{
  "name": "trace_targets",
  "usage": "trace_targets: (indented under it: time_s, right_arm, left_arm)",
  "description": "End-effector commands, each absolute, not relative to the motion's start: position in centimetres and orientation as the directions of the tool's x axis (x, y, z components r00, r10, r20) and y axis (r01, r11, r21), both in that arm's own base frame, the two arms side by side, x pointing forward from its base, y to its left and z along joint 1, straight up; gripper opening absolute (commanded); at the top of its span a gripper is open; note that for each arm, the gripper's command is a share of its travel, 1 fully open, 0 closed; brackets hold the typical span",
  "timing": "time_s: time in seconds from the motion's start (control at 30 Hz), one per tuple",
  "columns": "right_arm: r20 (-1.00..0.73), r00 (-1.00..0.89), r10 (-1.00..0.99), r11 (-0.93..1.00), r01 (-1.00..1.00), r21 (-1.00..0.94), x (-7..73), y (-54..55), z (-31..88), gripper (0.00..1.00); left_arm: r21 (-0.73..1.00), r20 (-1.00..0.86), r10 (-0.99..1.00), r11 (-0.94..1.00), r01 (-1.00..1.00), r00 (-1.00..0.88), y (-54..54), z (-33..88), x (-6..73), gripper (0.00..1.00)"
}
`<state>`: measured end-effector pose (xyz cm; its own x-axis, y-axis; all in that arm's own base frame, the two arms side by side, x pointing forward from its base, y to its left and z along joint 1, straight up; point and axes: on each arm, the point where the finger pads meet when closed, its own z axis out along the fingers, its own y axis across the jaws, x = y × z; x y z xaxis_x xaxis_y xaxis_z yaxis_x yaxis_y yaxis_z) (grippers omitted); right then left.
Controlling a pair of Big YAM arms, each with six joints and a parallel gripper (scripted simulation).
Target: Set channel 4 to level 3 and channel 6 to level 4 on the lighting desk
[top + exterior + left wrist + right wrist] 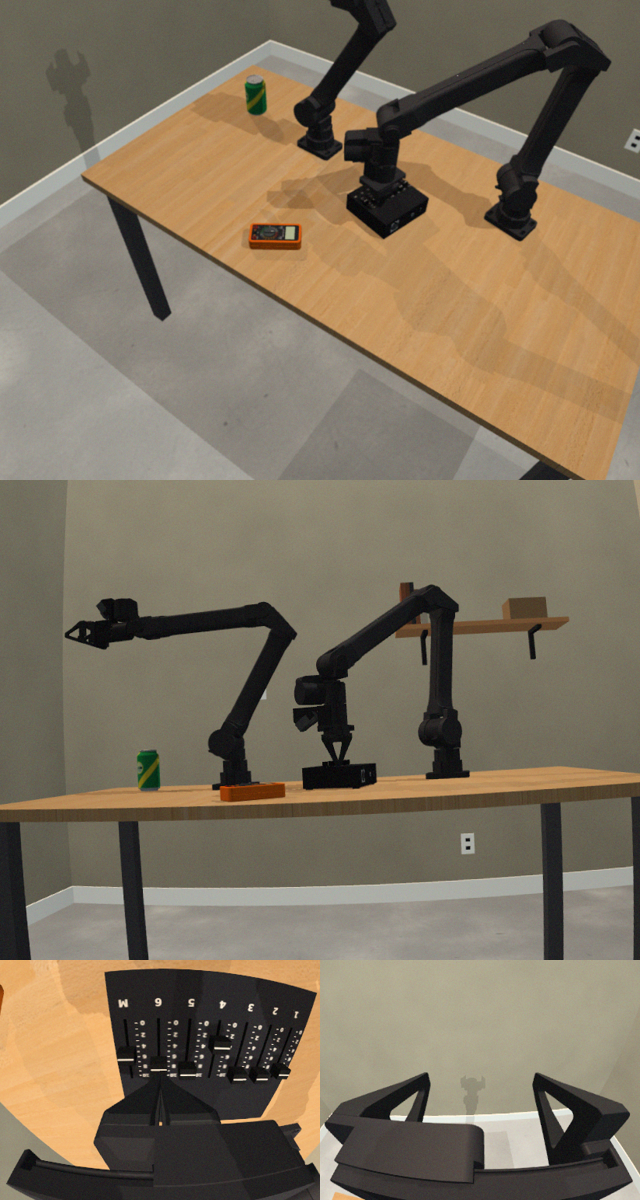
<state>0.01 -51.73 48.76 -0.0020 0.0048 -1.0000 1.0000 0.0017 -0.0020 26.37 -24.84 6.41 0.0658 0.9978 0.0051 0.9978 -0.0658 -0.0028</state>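
The black lighting desk (387, 206) sits mid-table; it also shows in the exterior view (338, 775) and in the left wrist view (208, 1039). My left gripper (160, 1078) (336, 761) points straight down onto it, fingers shut together, with the tips right against the channel 6 fader cap (158, 1064). The channel 4 cap (220, 1044) stands farther along its slot than the caps of channels 5 (187, 1069), 3 (238, 1075), 2 (260, 1074) and 1 (281, 1071). The M cap (125, 1055) sits between. My right gripper (69, 633) (481, 1078) is open and empty, raised high off to the side.
A green can (255, 95) stands near the table's far corner. An orange multimeter (275, 235) lies near the front edge, left of the desk. A wall shelf (480, 626) with a box hangs behind the left arm.
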Motion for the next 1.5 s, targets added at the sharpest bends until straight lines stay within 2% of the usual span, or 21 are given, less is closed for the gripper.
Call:
trace_targets:
  time_s: [0.0, 1.47]
  right_arm:
    - [-0.999, 0.007, -0.051, -0.004, 1.000, 0.007, -0.23, -52.26, 52.86, 1.00]
    - [-0.999, 0.007, -0.051, -0.004, 1.000, 0.007, -0.23, -52.26, 52.86, 1.00]
  left_arm:
    - [0.036, -0.033, 0.997, -0.067, 0.997, 0.068, -27.22, 8.06, 27.86, 0.00]
    - [0.035, -0.033, 0.997, -0.071, 0.997, 0.072, -28.02, 8.00, 27.77, 0.00]
